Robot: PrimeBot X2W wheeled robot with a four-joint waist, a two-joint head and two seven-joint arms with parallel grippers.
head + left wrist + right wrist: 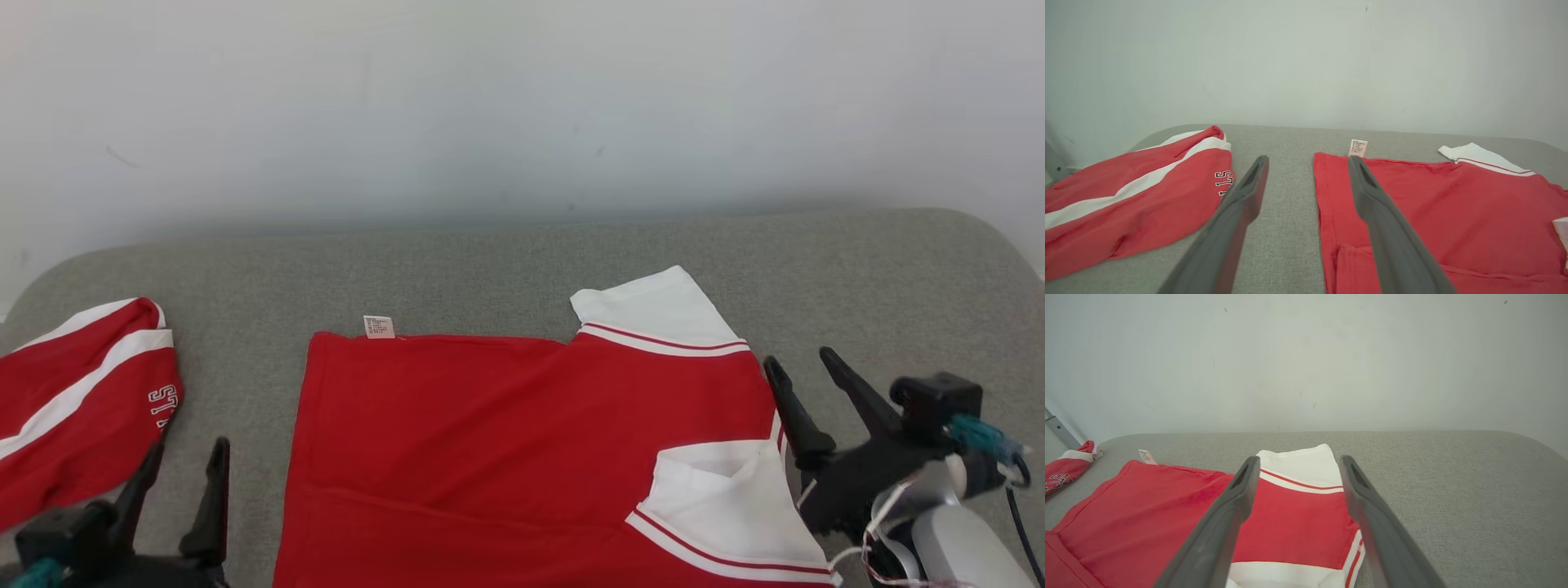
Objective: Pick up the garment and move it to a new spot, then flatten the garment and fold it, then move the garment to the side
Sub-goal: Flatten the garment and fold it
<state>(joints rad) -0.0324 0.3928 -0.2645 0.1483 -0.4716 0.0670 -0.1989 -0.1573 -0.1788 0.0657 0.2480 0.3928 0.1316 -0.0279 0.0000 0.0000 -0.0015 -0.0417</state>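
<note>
Red garment (490,425) lying flat mid-table, both pincers spread and empty.

The garment lies spread on the grey table (490,261), running off the near edge of the head view. Its far hem carries a small label (379,327) near the left corner. At its right end, one white sleeve (653,306) points far and another (727,490) lies folded in over the red on the near side. The right pincer (798,359) sits just beside the garment's right edge, fingers apart and holding nothing; it does not touch the cloth. The left pincer (188,447), also parted and empty, is at near left over the bare strip between the garment and a second garment (73,408), red with white stripes, at the far left. A pale wall (490,106) stands behind.
</note>
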